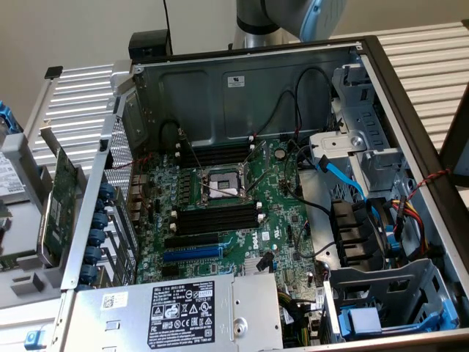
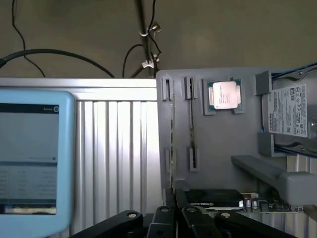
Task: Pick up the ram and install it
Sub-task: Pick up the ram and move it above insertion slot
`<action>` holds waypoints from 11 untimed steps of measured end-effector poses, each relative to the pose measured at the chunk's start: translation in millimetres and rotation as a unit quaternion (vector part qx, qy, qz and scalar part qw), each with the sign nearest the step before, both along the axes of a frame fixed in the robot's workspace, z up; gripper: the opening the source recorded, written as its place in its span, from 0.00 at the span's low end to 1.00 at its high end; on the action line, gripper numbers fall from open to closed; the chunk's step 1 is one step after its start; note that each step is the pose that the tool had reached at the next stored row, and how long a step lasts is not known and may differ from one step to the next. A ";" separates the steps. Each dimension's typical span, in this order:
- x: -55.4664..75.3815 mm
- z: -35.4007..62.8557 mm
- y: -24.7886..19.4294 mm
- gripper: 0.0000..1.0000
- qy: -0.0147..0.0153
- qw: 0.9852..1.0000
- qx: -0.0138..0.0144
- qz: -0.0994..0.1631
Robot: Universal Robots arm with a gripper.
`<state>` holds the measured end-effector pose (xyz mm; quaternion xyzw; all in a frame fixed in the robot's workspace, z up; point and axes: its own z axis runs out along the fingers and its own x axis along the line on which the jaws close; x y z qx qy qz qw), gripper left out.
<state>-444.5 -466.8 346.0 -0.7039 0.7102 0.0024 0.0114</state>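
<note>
Two ram sticks are seen edge-on: one ram (image 2: 172,134), held in my gripper, is a thin greenish line, the other (image 2: 191,121), in holders on the grey tray, is darker and shorter. My gripper (image 2: 175,197) hangs well above the near end of the tray. Its black fingers (image 2: 167,208) are closed on the greenish ram. In the exterior view, the open computer case (image 1: 410,103) shows the motherboard (image 1: 242,235) with black memory slots (image 1: 218,218) on both sides of the processor socket (image 1: 220,187). The arm's silver and blue joint (image 1: 293,18) is above the case's back wall.
The tray also carries a processor (image 2: 224,94), a hard drive (image 2: 292,109) and a green expansion card (image 1: 58,205) with a metal bracket. A light-blue screen (image 2: 29,158) stands beside the ribbed metal table (image 2: 119,158). Cables (image 1: 337,172) and drive cages crowd the case at the exterior view's right.
</note>
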 end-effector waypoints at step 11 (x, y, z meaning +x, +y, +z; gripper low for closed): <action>42.1 45.5 -4.8 0.13 0.000 1.000 0.002 0.000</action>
